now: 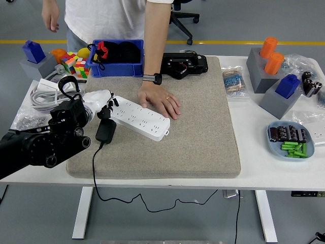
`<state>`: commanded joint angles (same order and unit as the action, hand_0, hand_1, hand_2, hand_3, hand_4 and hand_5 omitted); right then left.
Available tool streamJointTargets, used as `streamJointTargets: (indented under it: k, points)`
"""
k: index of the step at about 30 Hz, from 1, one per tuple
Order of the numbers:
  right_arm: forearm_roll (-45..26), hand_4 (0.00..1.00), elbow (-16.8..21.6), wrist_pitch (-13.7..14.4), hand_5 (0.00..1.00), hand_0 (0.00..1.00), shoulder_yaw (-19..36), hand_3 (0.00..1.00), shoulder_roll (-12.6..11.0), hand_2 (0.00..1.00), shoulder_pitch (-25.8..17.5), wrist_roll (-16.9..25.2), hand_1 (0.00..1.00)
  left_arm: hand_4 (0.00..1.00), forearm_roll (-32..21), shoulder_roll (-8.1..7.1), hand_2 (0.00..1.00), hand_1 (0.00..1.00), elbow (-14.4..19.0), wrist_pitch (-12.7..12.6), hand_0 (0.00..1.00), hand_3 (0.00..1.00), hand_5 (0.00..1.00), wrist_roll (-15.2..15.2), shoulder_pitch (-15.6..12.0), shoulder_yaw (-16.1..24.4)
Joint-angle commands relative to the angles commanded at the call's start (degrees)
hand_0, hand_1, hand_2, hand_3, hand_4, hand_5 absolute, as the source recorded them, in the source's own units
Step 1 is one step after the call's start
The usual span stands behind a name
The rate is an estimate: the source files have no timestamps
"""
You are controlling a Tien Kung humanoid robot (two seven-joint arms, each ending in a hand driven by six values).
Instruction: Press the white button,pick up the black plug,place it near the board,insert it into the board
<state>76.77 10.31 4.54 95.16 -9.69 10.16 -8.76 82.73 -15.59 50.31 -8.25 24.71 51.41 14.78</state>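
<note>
The white power strip (138,118) lies at an angle on the grey mat (193,137). The black plug (105,131) lies on the mat just beside the strip's left end, and its cable (94,173) runs off the table's front edge. My left hand (101,105) hovers over the strip's left end, right above the plug's top. Whether it touches either one is hidden. A person's hand (159,101) rests flat on the mat against the strip's far side. My right arm is out of view.
A blue bin (116,60) and a black device (183,64) stand at the mat's back edge. Cubes and coiled white cable (43,94) are at the left. Grey blocks (282,94) and a tray of small parts (290,140) are at the right.
</note>
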Motion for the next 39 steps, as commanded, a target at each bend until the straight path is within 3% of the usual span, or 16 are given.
streamJointTargets:
  k: [23,39]
  points:
    - [0.0,0.659,0.0,0.0,0.396,0.627,-0.1,0.586,0.0,0.601,-0.1,0.0,0.604,0.002,-1.2,1.01,0.087,0.002,-1.8,-0.3,0.002,0.622,0.002,-0.5,1.5,-4.1]
    - [-0.1,0.657,0.0,0.0,0.395,0.629,-0.4,0.585,0.1,0.600,0.0,0.1,0.602,0.002,0.7,-0.27,0.086,0.002,0.9,-0.5,0.002,0.619,0.002,-0.4,1.5,-0.7]
